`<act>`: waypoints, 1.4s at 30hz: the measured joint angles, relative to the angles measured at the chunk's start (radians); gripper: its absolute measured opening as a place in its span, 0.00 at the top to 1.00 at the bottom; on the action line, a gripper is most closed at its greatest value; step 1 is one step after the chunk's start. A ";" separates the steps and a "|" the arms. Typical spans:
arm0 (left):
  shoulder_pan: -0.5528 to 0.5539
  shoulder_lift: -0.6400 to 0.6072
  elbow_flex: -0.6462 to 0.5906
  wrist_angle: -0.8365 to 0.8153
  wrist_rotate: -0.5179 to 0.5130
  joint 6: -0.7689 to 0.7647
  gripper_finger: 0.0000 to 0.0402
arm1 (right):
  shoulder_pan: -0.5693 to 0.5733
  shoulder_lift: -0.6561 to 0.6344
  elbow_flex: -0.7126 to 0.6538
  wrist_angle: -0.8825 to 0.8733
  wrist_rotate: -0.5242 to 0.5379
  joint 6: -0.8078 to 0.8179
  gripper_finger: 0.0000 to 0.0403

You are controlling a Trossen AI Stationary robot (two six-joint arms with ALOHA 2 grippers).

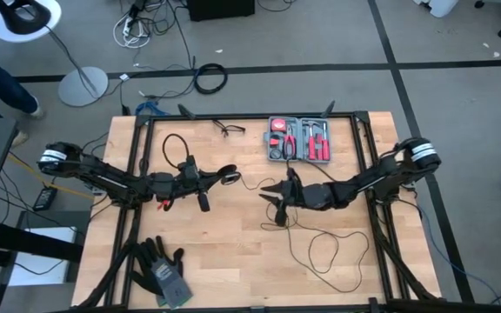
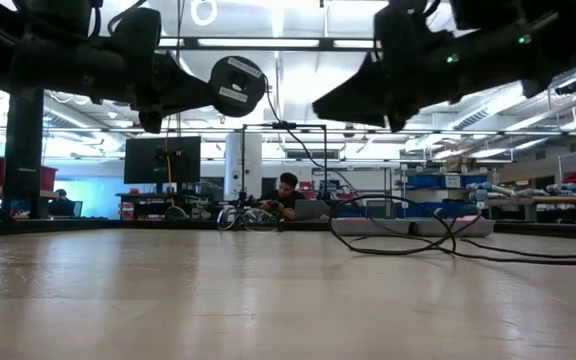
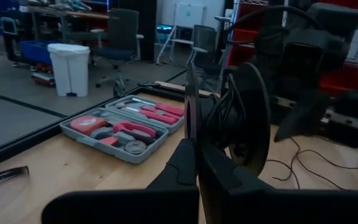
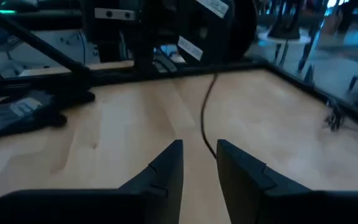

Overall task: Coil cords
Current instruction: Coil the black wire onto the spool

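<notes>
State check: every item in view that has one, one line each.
left gripper: shut, pinching the puck end of the thin black cord
right gripper: open, empty, above the table
thin black cord: loose, uncoiled loops
tool case: open
gloves: lying flat

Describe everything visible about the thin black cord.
The cord is one very thin black cable ending in a round black puck. The left gripper, jaws shut, holds the puck above the table. From there the cord runs past the open right gripper and lies in loose, uncoiled loops on the wood.
</notes>
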 joint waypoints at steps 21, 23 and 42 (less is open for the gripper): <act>0.000 0.000 0.000 0.023 0.002 -0.003 1.00 | -0.025 0.121 0.198 -0.246 0.097 -0.066 0.87; 0.000 0.000 0.000 0.028 0.001 -0.004 1.00 | -0.026 0.121 0.198 -0.267 0.097 -0.050 0.90; 0.001 0.010 0.010 0.078 -0.073 -0.079 1.00 | -0.138 0.265 0.384 -0.393 -0.112 0.093 1.00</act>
